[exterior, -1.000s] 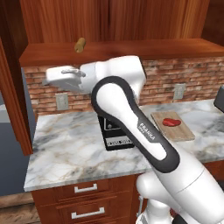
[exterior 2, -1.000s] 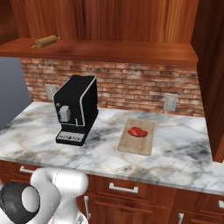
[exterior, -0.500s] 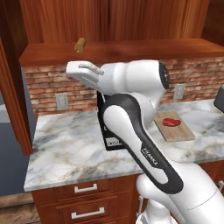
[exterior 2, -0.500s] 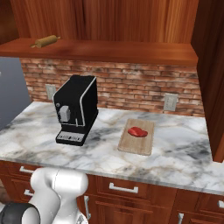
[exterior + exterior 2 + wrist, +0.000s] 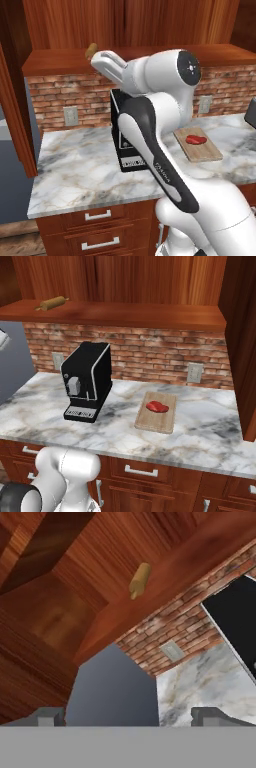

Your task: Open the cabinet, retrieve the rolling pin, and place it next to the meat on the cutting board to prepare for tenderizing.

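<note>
The jaws stand wide and hold nothing. In the hand view the rolling pin [image 5: 140,579] lies above them, upper middle of the frame, on the open cabinet [image 5: 115,313] shelf, its long axis pointing almost toward the camera.

A: cabinet [image 5: 120,281] reddish-brown wood, visible grain; rolling pin [image 5: 52,303] light tan; backsplash [image 5: 150,358] red-brown brick, pale mortar.

B: ack; tabletop [image 5: 200,428] white marble, grey-tan veining; coffee machine [image 5: 89,381] black; meat [image 5: 157,406] red; cutting board [image 5: 159,416] light tan, darker edge; arm [image 5: 165,100] white, dark joints.
</note>
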### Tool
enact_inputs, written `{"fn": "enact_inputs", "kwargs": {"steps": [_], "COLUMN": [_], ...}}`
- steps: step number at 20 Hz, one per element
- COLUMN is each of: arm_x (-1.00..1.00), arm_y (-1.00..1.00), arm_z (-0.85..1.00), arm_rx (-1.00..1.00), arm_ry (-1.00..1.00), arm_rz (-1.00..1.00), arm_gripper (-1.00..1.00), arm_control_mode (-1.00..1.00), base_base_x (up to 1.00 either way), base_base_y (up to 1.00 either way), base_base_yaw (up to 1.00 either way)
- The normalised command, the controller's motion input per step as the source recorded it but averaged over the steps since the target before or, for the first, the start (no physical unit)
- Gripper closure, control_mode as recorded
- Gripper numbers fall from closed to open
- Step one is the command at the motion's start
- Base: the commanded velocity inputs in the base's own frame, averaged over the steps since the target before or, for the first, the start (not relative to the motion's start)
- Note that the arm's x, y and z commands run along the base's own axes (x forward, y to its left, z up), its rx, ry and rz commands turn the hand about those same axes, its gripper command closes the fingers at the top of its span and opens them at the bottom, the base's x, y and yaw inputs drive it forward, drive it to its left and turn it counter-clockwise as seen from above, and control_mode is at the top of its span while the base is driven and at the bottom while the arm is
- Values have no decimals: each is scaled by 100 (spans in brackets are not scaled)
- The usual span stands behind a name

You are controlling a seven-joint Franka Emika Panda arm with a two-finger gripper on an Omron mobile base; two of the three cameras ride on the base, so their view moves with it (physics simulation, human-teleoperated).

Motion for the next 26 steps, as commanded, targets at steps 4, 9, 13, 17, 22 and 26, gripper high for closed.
{"fn": "enact_inputs", "kwargs": {"steps": [4,9,13,17,22,26], "arm_x": [28,2,26,46,54,43], "arm_y": [-16,-3,-14,-20,-14,0], "arm_z": [0,-9,-3,0,0,0], "arm_rx": [-10,-9,-1,0,-3,-8], "arm_ry": [6,0,0,3,2,0], "arm_rz": [-13,-2,-4,-3,0,0], "arm_gripper": [-100,-100,-100,-100,-100,-100], "arm_control_mode": [-100,-100,-100,-100,-100,-100], "base_base_x": [0,0,0,0,0,0], "base_base_y": [0,0,0,0,0,0], "base_base_yaw": [0,0,0,0,0,0]}}
